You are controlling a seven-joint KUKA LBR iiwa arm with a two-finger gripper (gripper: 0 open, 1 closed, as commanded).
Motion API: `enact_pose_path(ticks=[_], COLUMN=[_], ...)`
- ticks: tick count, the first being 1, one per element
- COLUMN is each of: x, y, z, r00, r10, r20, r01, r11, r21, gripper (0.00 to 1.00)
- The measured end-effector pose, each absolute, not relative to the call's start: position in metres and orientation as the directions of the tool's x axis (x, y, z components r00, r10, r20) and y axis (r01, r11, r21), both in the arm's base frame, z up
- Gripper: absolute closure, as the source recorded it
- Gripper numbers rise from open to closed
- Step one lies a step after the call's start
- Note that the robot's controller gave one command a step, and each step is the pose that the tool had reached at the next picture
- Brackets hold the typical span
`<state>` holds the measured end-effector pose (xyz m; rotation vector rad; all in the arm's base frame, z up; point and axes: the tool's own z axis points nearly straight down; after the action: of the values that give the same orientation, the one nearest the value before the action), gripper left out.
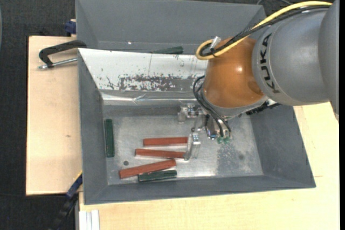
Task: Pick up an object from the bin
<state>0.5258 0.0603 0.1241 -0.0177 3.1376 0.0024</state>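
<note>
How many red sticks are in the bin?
3. One flat red-brown stick lies mid-floor in the grey metal bin, a second stick just below it, the third stick lowest, beside a dark green stick. The robot arm may hide more.

Grey cylindrical arm link point(302, 56) with black KUKA lettering point(262, 64); glossy orange domed wrist cover point(232, 78); yellow and black cables point(267, 20); small silver metal gripper point(190, 151).
</note>
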Motion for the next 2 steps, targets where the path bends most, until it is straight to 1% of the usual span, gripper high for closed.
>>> enact_pose_path(ticks=[1,2], x=[0.542,0.564], y=[0.022,0.104], z=[0.107,0.071], r00=[-0.998,-0.954], r10=[-0.068,-0.3], r20=[-0.003,-0.006], r01=[-0.068,-0.3], r11=[0.998,0.954], r21=[0.002,0.001], gripper=[0.0,1.0])
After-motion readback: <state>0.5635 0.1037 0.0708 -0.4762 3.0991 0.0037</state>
